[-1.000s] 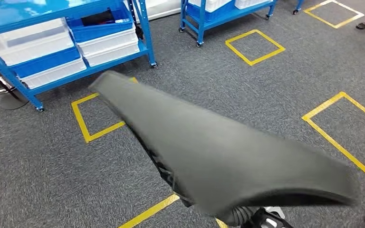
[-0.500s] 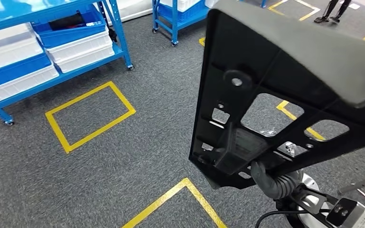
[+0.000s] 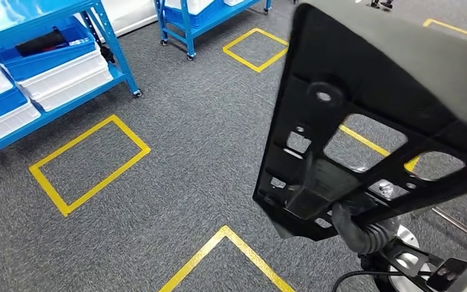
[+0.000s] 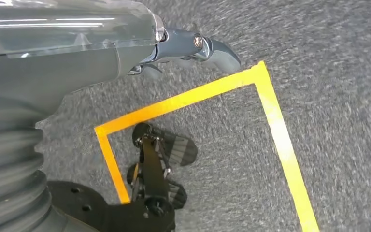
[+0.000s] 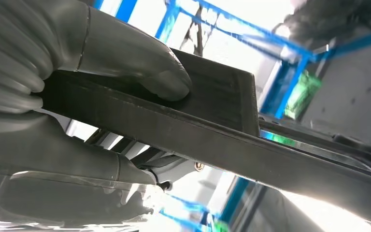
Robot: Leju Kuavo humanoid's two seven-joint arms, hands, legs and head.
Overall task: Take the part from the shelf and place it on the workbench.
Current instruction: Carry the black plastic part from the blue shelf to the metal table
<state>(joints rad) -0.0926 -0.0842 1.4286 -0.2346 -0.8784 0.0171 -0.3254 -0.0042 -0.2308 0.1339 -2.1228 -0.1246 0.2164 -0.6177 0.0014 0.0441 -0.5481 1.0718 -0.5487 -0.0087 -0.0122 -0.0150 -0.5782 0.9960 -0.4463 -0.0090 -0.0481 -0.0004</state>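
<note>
Part: big flat black plastic part with holes [image 3: 365, 140], tilted, high over grey carpet floor [image 3: 176, 182]
Right hand [image 5: 53, 101]: holds its edge tight
Left hand [image 4: 193, 48]: holds nothing, fingers loose
Around: blue metal shelf [image 3: 48, 55], yellow tape squares [image 3: 88, 161]

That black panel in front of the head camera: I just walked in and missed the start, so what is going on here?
The robot's right hand grips a large black part with cut-out holes, holding it up over the grey carpet marked with yellow tape squares. The blue shelf with its bins stands off to the left. The left hand hangs above the floor, holding nothing. No workbench is in sight, so the part is not yet placed.
</note>
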